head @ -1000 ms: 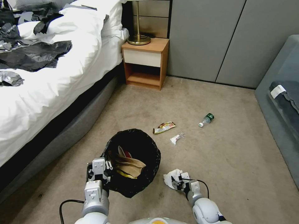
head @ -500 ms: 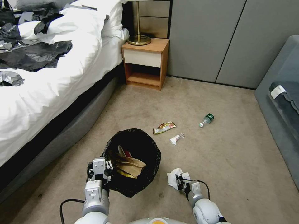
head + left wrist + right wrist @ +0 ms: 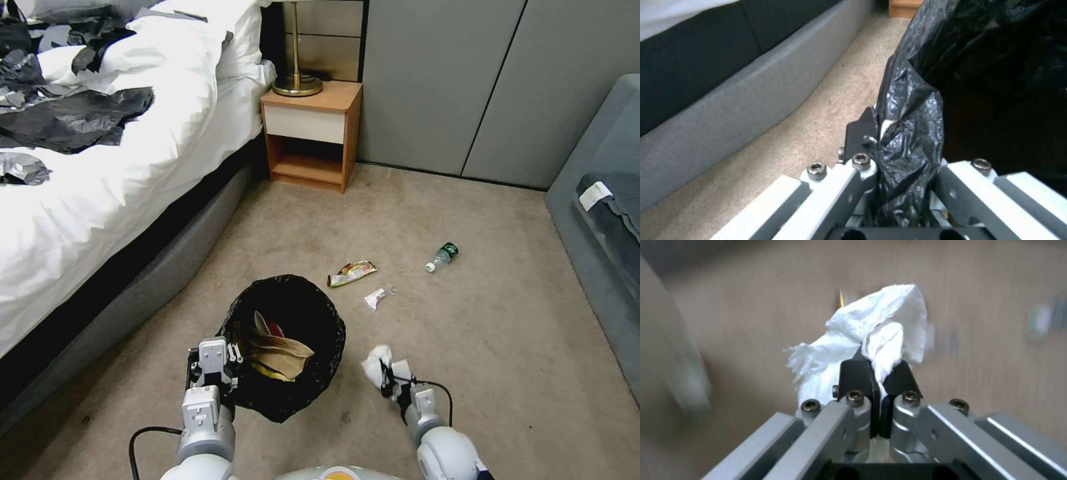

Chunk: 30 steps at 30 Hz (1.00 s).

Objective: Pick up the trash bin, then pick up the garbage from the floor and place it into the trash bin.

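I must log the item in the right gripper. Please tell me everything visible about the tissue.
The tissue is white, crumpled, soft paper with a frayed edge. The right gripper is shut on its lower part, so it sticks up past the fingertips. In the head view it hangs just right of the bin.

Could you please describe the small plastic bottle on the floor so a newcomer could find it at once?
Start at the wooden nightstand beside the bed, then look across the carpet toward the grey sofa. The bottle lies on its side there, farthest right of the litter. Unlike the flat wrappers nearby, it is clear, with a green label and white cap.
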Motion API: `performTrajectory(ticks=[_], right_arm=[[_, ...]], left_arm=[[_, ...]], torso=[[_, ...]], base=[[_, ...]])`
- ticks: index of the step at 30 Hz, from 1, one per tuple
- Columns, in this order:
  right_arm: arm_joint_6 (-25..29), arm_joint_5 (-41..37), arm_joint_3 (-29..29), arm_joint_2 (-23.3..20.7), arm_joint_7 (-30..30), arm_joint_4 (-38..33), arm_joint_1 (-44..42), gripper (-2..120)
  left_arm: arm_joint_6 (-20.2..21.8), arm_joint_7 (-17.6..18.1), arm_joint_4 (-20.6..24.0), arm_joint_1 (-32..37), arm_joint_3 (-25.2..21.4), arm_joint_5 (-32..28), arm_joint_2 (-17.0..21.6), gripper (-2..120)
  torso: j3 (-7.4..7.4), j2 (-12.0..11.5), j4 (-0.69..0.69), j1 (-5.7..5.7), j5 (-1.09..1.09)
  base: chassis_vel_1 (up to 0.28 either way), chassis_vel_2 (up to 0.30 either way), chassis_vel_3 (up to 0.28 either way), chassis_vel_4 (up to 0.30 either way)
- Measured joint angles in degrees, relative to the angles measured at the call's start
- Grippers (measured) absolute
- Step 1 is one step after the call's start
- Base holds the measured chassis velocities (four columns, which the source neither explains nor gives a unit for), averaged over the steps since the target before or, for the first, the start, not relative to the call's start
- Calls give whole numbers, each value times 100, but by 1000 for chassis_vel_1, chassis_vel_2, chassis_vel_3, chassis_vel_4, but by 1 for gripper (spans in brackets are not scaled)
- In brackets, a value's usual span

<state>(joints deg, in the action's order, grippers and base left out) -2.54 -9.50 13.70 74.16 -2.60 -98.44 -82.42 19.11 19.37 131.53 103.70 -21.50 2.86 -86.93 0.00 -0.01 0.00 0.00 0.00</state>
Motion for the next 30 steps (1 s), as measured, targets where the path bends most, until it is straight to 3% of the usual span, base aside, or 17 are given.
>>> performTrajectory(ticks=[3, 6, 7, 10, 12, 15, 19, 30], right_arm=[[222, 3, 22, -22, 18, -504, -79, 0], [751, -8, 35, -94, 292, -1661, -233, 0], [751, -8, 35, -94, 292, -1661, -233, 0], [1570, -181, 37, -120, 1056, -2328, -214, 0], [1731, -237, 38, -125, 1238, -2437, -193, 0], [2213, -584, 24, -233, 2053, -2852, -188, 0], [2425, -585, -89, -345, 2630, -2943, -351, 0], [2487, -235, -636, -413, 2621, -2173, -592, 0]], left_arm=[[-2, 0, -1, 4, 7, 12, -6, 2], [-2, 0, 0, 13, 25, 28, -9, 2], [-2, 0, 0, 13, 25, 28, -9, 2], [-2, 0, 1, 14, 24, 27, 2, 2], [-2, 0, 1, 14, 25, 28, 6, 2], [-1, 0, -2, 15, 36, 28, 13, 2], [6, -3, -27, -12, 39, 28, 16, 2], [22, -6, -36, -51, 30, -6, 27, 2]], torso=[[0, 0, 0, 0, -1], [0, 0, 0, 0, -2], [0, 0, 0, 0, -2], [0, 0, 0, 0, -1], [0, 0, 0, 0, -1], [0, 0, 0, 0, 0], [0, 0, 0, 0, 0], [0, 0, -1, 0, 0]], base=[[0, 0, 0, 0], [0, 0, 0, 0], [0, 0, 0, 0], [0, 0, 0, 0], [0, 0, 0, 0], [0, 0, 0, 0], [0, 0, 0, 0], [0, 0, 0, 0]])
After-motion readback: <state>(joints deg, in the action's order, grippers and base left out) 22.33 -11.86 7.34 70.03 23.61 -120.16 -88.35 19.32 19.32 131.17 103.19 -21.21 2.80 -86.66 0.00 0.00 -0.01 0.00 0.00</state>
